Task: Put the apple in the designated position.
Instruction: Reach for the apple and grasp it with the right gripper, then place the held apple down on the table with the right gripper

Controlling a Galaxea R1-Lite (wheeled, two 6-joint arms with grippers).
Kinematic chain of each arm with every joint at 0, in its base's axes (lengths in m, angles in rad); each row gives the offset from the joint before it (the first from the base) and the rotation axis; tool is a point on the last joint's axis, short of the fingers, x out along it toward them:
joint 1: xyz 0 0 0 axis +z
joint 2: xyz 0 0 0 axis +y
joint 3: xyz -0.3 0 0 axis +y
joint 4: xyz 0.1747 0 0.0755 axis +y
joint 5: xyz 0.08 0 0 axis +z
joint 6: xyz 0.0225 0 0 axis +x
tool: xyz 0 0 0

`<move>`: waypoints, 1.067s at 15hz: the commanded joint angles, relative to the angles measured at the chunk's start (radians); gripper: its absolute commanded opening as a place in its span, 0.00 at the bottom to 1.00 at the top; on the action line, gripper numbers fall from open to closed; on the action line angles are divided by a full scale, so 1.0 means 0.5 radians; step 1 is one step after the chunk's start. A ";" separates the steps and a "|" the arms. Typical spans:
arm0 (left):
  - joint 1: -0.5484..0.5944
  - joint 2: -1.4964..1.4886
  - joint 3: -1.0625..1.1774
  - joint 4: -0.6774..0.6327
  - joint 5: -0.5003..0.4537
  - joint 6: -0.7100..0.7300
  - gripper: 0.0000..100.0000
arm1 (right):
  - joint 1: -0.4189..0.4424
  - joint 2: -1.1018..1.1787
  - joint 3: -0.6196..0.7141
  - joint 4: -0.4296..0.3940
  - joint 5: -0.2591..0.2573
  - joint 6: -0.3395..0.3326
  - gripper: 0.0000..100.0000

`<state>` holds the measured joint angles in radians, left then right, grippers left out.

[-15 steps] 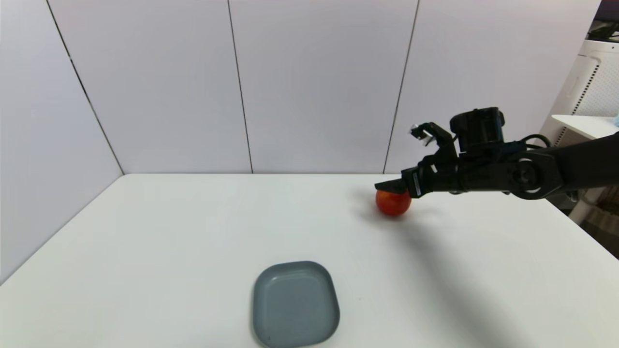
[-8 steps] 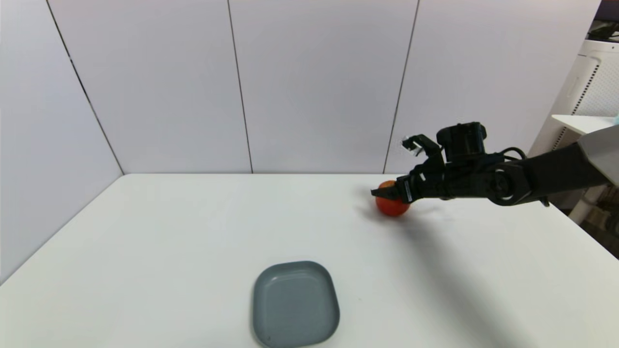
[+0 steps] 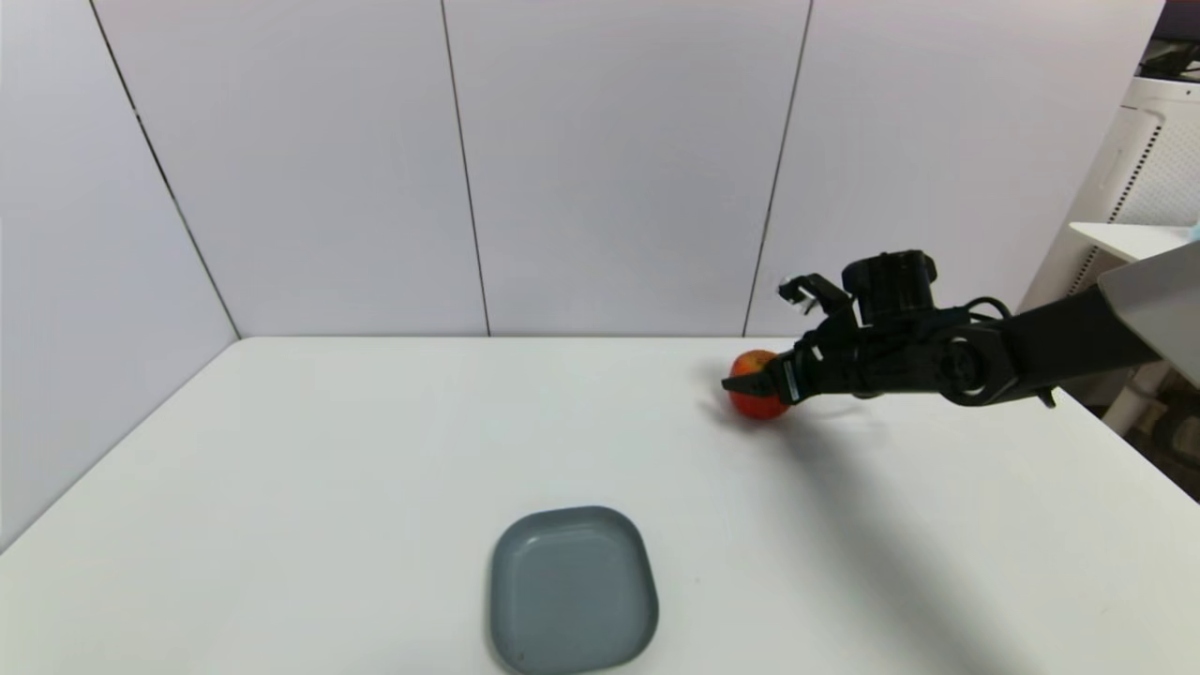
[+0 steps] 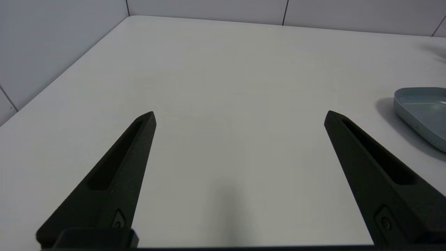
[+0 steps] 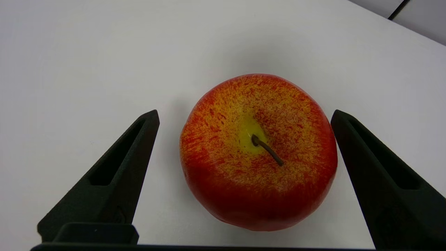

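The red apple with yellow-orange speckles and a short brown stem rests on the white table toward the back, right of centre. In the right wrist view the apple sits upright between my two black fingers, touching the right one. My right gripper is open and low around it, also seen in its own view as the right gripper. My left gripper is open and holds nothing, low over bare tabletop and out of the head view. No mark shows the designated position on the tabletop.
A grey rounded plate lies near the front middle of the table; its rim, the plate, shows in the left wrist view. White wall panels close the back and left. A white cabinet stands beyond the right edge.
My right gripper has come down from just above the apple to around its sides, and the arm has dropped lower. The apple and plate have not moved.
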<state>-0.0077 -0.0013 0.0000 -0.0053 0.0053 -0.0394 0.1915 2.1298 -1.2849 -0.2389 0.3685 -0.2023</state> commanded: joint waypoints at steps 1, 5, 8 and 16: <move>0.000 -0.001 0.000 -0.002 0.002 -0.001 1.00 | -0.024 0.005 0.045 -0.001 0.005 -0.046 0.00; 0.000 -0.001 0.000 -0.002 0.002 -0.004 1.00 | -0.036 -0.004 0.045 0.002 0.002 -0.052 0.00; 0.000 -0.001 0.000 -0.002 0.002 -0.001 1.00 | -0.061 -0.133 0.036 0.002 0.012 -0.034 0.00; 0.000 -0.001 0.000 -0.002 0.002 -0.001 1.00 | -0.049 -0.713 0.797 -0.007 0.757 -0.436 0.00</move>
<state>-0.0077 -0.0013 0.0000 -0.0057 0.0053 -0.0394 0.1713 1.8949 -1.0319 -0.2394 0.5819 -0.3040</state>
